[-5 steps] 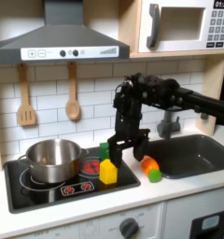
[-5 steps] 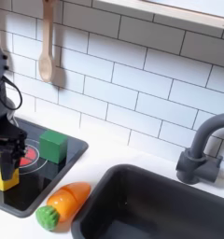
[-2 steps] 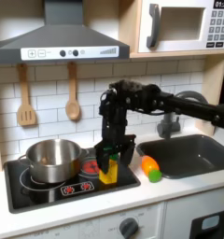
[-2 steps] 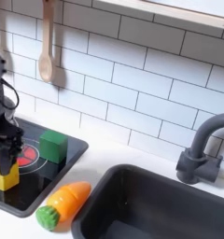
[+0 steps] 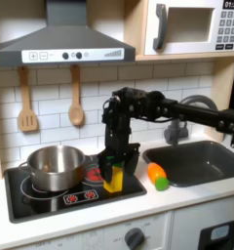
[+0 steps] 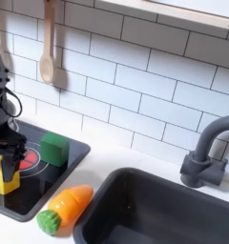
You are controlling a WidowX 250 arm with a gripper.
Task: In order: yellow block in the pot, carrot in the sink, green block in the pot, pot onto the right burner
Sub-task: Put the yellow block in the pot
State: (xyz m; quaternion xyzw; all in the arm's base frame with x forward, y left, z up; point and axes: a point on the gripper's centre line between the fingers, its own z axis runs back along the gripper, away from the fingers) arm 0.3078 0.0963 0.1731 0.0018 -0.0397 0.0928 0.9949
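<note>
The yellow block (image 5: pixel 113 181) (image 6: pixel 3 176) stands on the black stove top, right of the steel pot (image 5: pixel 55 167) in the first exterior view. My gripper (image 5: pixel 112 172) (image 6: pixel 4 158) is lowered over the block, with a finger on either side of its top. Whether the fingers press on it is not clear. The green block (image 6: pixel 55 150) sits on the stove just behind, in the second exterior view. The carrot (image 5: pixel 158 177) (image 6: pixel 63 210) lies on the white counter between the stove and the dark sink (image 5: pixel 199 162) (image 6: pixel 174 208).
A red burner ring (image 5: pixel 94 176) glows beside the pot. Two wooden utensils (image 5: pixel 76 104) hang on the tiled wall. The dark faucet (image 6: pixel 204 152) stands behind the sink. A range hood (image 5: pixel 62 41) and a microwave (image 5: pixel 195 25) hang overhead.
The gripper moved left from above the counter edge and dropped down around the yellow block. Over the last half second it has hardly shifted. The blocks, carrot and pot stayed put.
</note>
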